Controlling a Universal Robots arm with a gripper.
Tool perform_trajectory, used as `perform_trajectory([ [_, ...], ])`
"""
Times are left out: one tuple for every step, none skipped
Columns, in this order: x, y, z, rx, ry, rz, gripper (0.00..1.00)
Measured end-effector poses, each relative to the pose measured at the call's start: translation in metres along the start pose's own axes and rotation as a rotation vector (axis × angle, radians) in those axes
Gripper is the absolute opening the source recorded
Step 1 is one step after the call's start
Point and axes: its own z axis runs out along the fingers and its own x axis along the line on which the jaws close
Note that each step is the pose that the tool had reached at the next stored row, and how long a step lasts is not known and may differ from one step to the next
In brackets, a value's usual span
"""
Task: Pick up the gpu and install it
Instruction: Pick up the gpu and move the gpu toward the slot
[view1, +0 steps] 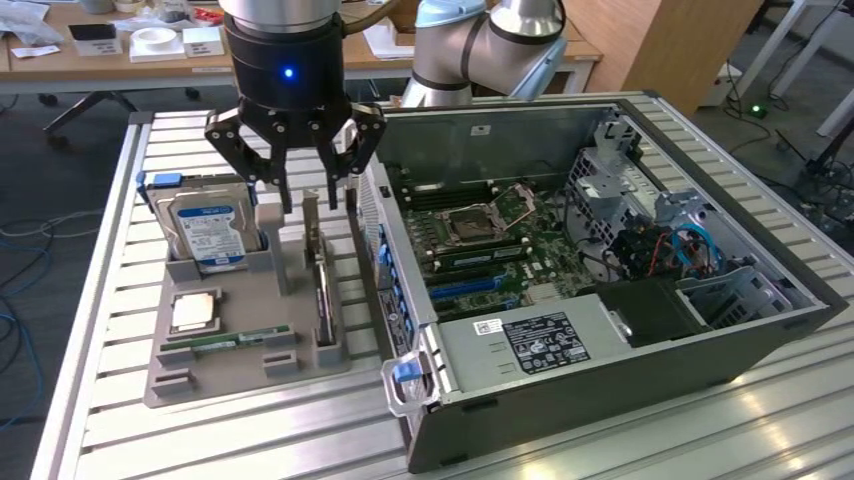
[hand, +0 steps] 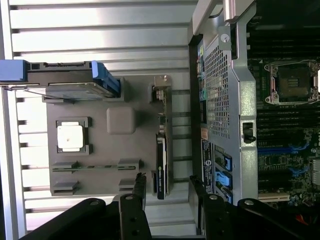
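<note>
The gripper (view1: 308, 198) hangs in the upper left of the exterior view with its jaws spread wide and nothing between them. It is just above the far end of the gpu (view1: 320, 290), which stands on its long edge in a slot of the grey tray (view1: 227, 375); in the wrist view the fingertips (hand: 139, 179) sit to either side of the card's line. To the exterior view's left of the card the tray holds an upright hard drive (view1: 211, 235), and to its right, just beside the tray, lies the open computer case (view1: 601, 345).
</note>
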Motion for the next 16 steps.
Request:
perform_trajectory([
  [0.000, 0.0000, 0.0000, 0.0000, 0.0001, 0.000, 0.47],
  [0.000, 0.0000, 0.0000, 0.0000, 0.0000, 0.000, 0.47],
  [0.000, 0.0000, 0.0001, 0.0000, 0.0000, 0.000, 0.47],
  [0.000, 0.0000, 0.0006, -0.0003, -0.0001, 0.000, 0.47],
  [0.000, -0.0001, 0.0017, -0.0004, -0.0003, 0.000, 0.47],
  [0.000, -0.0002, 0.0030, -0.0003, -0.0002, 0.000, 0.47],
  [0.000, -0.0002, 0.0047, -0.0002, 0.0001, 0.000, 0.47],
  [0.000, -0.0003, 0.0065, -0.0003, 0.0000, 0.000, 0.47],
  [0.000, -0.0004, 0.0083, -0.0003, 0.0000, 0.000, 0.47],
  [0.000, -0.0005, 0.0101, -0.0003, -0.0001, 0.000, 0.47],
  [0.000, -0.0005, 0.0118, -0.0003, 0.0000, 0.000, 0.47],
  [0.000, -0.0006, 0.0134, -0.0003, 0.0001, 0.000, 0.47],
  [0.000, -0.0007, 0.0151, -0.0003, 0.0000, 0.000, 0.47],
  [0.000, -0.0008, 0.0167, -0.0003, 0.0000, 0.000, 0.47],
  [0.000, -0.0008, 0.0182, -0.0003, 0.0001, 0.000, 0.47],
  [0.000, -0.0009, 0.0195, -0.0003, 0.0000, 0.000, 0.47],
])
